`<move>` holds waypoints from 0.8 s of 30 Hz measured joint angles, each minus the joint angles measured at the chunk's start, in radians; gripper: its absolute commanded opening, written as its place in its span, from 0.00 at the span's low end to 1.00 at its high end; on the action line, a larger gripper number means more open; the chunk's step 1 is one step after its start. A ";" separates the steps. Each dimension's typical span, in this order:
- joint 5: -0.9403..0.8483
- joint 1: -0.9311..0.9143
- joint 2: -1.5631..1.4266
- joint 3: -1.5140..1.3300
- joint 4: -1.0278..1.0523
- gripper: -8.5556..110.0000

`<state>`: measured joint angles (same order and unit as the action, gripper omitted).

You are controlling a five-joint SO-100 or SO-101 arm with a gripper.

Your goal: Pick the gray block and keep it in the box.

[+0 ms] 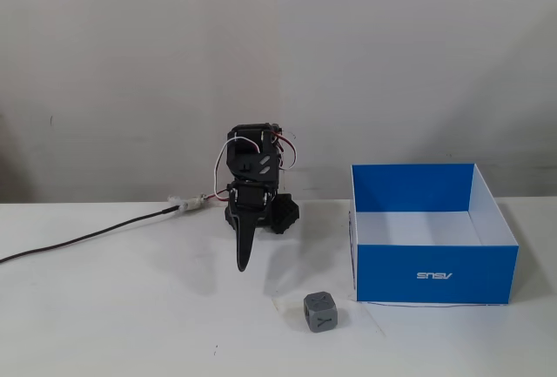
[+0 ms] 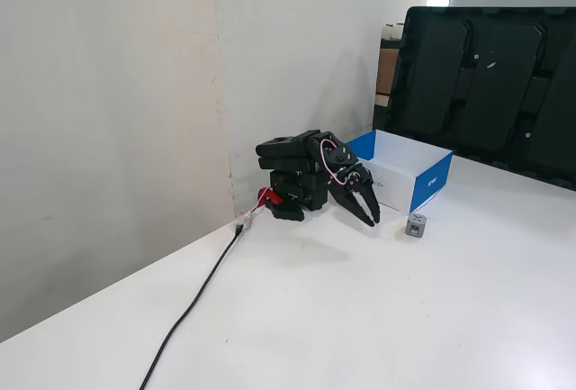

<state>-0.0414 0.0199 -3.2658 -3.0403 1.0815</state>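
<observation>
Nearest, the gray block (image 1: 320,312) sits beside the box (image 1: 432,274); folded arm's jaws (image 2: 371,217) droop tableward, seemingly slightly parted.

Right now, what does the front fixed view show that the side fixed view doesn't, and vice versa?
Only the front fixed view: the white upside-down ASUS logo read straight on, the Y-like mark on the block's faces, and the box's white floor nearly whole.

Only the side fixed view: the dark moulded tray standing behind the box, a window strip top right, and the cable's long run toward the camera.

Both: the folded arm with its gripper pointing down at the table, holding nothing; the gray block on the table outside the box, near its logo side.
</observation>
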 measured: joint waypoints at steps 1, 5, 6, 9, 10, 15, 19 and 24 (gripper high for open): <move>0.000 -0.005 0.000 0.000 0.000 0.07; 0.000 -0.015 0.000 0.000 0.000 0.07; 0.000 -0.015 0.000 0.000 0.000 0.07; 0.000 -0.015 0.000 0.000 0.000 0.07; 0.000 -0.015 0.000 0.000 0.000 0.07; 0.000 -0.015 0.000 0.000 0.000 0.07; 0.000 -0.015 0.000 0.000 0.000 0.07; 0.000 0.003 0.000 0.000 0.000 0.07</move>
<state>-0.0414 0.0230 -3.2658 -3.0403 1.0815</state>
